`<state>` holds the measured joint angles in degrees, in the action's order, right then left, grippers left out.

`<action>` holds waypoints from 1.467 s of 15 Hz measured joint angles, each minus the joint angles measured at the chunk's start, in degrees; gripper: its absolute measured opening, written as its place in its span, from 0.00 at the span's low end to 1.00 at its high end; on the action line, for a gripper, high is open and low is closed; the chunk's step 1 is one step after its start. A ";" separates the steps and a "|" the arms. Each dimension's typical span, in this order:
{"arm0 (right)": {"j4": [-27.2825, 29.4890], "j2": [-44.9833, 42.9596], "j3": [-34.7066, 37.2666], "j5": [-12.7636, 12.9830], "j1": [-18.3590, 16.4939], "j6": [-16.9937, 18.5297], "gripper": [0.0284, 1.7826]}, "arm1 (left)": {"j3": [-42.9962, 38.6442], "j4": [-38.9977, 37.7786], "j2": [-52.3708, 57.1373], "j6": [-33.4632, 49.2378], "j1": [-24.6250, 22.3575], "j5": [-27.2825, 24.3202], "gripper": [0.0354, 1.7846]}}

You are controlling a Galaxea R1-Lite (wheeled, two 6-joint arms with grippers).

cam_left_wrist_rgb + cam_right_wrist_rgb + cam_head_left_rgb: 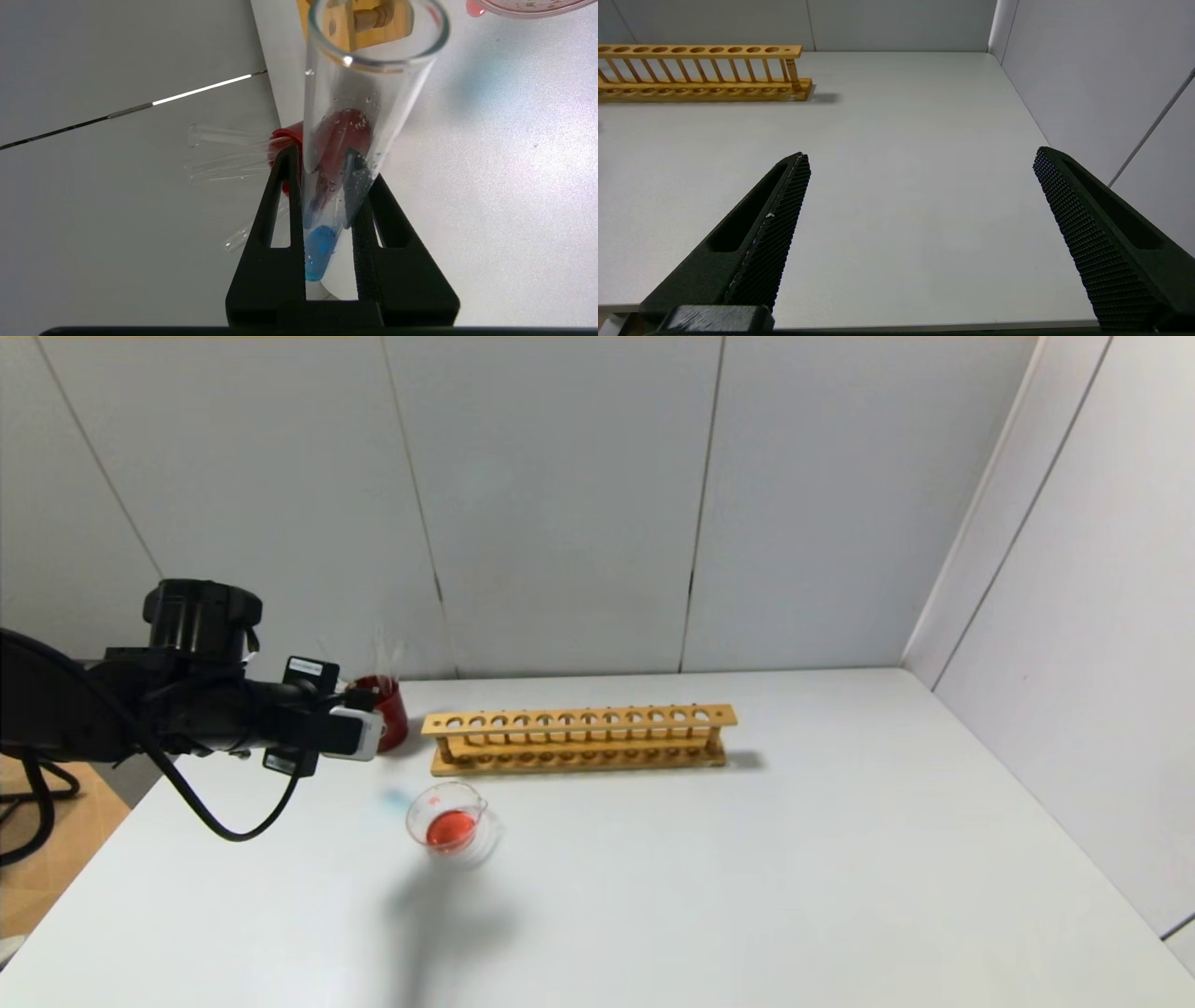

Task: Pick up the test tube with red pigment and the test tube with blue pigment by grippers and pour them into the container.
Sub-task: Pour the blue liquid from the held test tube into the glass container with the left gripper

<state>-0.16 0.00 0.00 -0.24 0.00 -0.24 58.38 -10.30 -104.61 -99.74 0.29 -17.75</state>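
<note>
My left gripper point(329, 164) is shut on the test tube with blue pigment point(320, 252). The tube lies tilted, with its blue liquid at the closed end between the fingers and its open mouth pointing toward the container point(528, 6). In the head view the left gripper point(369, 734) hovers at the table's left, just behind and left of the container point(449, 822), a clear glass dish with red liquid in it. The test tube with red pigment is out of view. My right gripper point(920, 154) stands open over bare table with nothing between its fingers.
A dark red cup point(387, 709) holding plain clear tubes point(224, 154) stands at the back left, close behind the left gripper. A long wooden tube rack point(579, 738) sits mid-table, also in the right wrist view point(700, 74). Walls close the back and right.
</note>
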 joint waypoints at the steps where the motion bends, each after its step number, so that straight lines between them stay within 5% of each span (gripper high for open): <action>1: 0.00 0.00 0.00 0.00 0.00 0.00 0.98 | 0.02 -0.22 -0.60 0.00 0.45 0.80 0.17; 22: 0.00 0.00 0.00 0.00 0.00 0.00 0.98 | 1.54 -1.22 -6.63 -3.58 5.05 9.96 0.17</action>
<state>-0.16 0.00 0.00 -0.24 0.00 -0.24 59.92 -11.52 -111.24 -103.33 5.34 -7.79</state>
